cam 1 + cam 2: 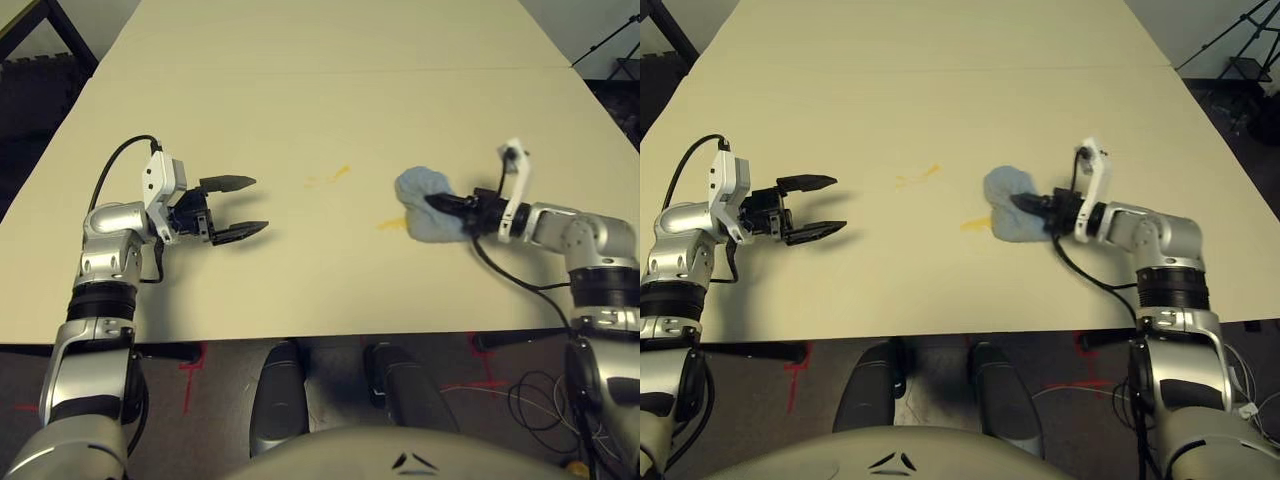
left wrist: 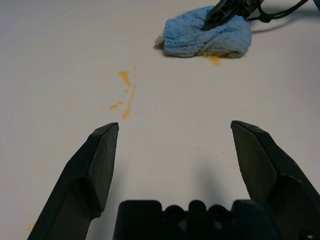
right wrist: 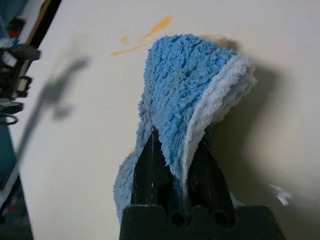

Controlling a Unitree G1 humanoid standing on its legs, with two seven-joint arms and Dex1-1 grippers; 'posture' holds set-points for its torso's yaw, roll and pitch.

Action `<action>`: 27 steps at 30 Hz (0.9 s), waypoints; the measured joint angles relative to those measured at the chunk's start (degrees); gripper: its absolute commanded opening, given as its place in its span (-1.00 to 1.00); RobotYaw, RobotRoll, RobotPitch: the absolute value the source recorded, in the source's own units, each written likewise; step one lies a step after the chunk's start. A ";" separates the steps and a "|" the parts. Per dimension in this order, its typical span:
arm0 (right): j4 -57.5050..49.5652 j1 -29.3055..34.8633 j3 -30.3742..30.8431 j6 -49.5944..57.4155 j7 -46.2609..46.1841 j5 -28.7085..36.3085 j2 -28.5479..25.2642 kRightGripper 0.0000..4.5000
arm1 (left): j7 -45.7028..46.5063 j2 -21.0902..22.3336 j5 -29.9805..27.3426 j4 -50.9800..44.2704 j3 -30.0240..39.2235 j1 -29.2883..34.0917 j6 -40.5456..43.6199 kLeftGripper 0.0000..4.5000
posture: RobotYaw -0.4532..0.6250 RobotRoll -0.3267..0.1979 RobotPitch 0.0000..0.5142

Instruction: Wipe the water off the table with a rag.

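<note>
Left gripper [image 1: 241, 210]: my fingers stand wide, nothing between them, above the table [image 1: 300, 120]. Middle: one yellow-orange smear [image 1: 342, 172]. Rightward: second smear [image 1: 391, 224], touching the rag [image 1: 425, 232]. Right gripper [image 1: 437, 202]: my fingers pinch the rag's bunched cloth.

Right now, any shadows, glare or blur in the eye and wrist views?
Left eye view: soft shadow beside the left hand; right wrist view: dark shadow beside the rag, small bright glint on the table, background at picture left out of focus.
</note>
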 measured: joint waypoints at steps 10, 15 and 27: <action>-6.25 0.46 5.45 2.75 -1.75 -0.10 6.93 -0.97 | 0.83 0.41 -0.05 -2.58 0.07 1.86 1.17 1.00 | 0.24 0.25 -0.14; -6.32 0.98 5.53 3.33 -0.12 0.90 3.83 -0.97 | 0.97 0.41 -0.05 -2.57 0.04 1.92 1.41 1.00 | 0.22 0.25 -0.15; 0.32 3.72 1.01 1.43 4.48 2.30 -14.82 -0.97 | 0.93 0.21 0.08 0.02 -0.04 0.10 0.24 1.00 | 0.14 0.25 -0.17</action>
